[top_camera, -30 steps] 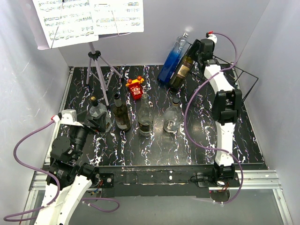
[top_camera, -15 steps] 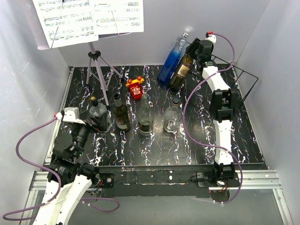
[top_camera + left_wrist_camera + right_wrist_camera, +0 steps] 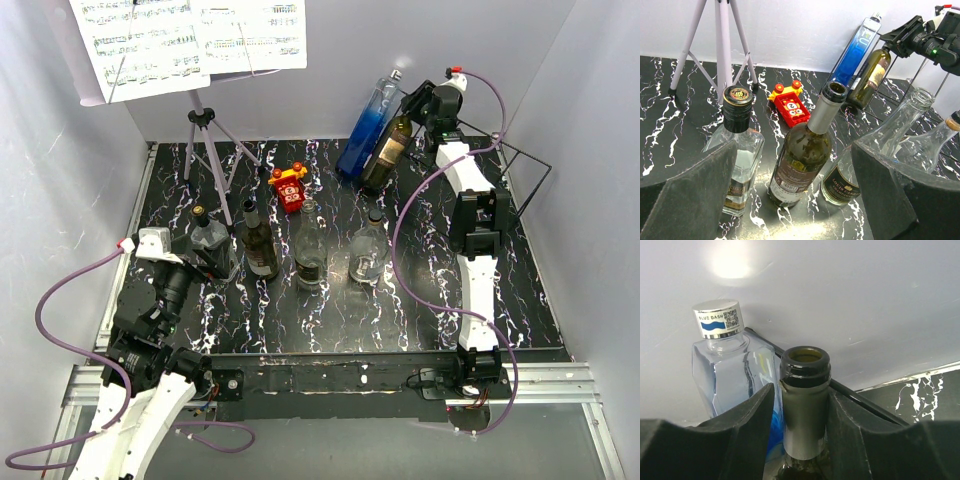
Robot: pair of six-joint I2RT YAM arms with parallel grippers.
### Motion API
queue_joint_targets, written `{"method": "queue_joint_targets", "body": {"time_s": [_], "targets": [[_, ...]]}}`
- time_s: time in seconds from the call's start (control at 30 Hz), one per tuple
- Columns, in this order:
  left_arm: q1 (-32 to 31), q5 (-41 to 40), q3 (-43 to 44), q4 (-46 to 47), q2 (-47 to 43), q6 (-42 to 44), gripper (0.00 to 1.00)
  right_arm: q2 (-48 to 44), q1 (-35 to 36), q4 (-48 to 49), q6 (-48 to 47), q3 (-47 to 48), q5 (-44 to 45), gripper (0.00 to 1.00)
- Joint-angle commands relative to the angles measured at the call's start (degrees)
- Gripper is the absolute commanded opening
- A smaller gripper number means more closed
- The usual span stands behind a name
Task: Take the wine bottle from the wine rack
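Note:
The dark wine bottle (image 3: pixel 390 150) leans on the black wire wine rack (image 3: pixel 527 157) at the back right, next to a blue bottle (image 3: pixel 365 125). My right gripper (image 3: pixel 412 106) is at its top. In the right wrist view the two fingers close on the bottle's grey foil neck (image 3: pixel 805 405), with the right gripper (image 3: pixel 801 390) just under the open mouth and a rack rod (image 3: pixel 865 400) behind. My left gripper (image 3: pixel 205 255) is open and empty at the near left, its wide-apart fingers facing a row of standing bottles, and shows in the left wrist view (image 3: pixel 794 147).
Several bottles stand in a row mid-table: a square clear one (image 3: pixel 210 240), a dark one (image 3: pixel 258 240), two clear ones (image 3: pixel 310 255) (image 3: pixel 368 255). A red toy (image 3: pixel 288 187) lies behind them. A tripod music stand (image 3: pixel 205 150) stands back left. Grey walls enclose the table.
My right wrist has shifted slightly back at the bottle's neck. The left arm has edged a little. The wine bottle has not moved.

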Motion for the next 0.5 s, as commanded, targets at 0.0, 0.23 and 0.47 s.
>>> {"method": "queue_joint_targets", "body": {"time_s": [0.0, 0.23, 0.47], "targets": [[-0.2, -0.01, 0.45, 0.33, 0.63, 0.64, 0.98, 1.33, -0.15, 4.49, 0.06, 1.16, -1.2, 0.54], [-0.2, -0.01, 0.36, 0.33, 0.45, 0.73, 0.98, 1.33, -0.15, 4.41, -0.03, 0.37, -4.11, 0.57], [-0.2, -0.01, 0.36, 0.33, 0.54, 0.64, 0.98, 0.98, -0.15, 5.46, -1.17, -0.34, -4.63, 0.47]]}}
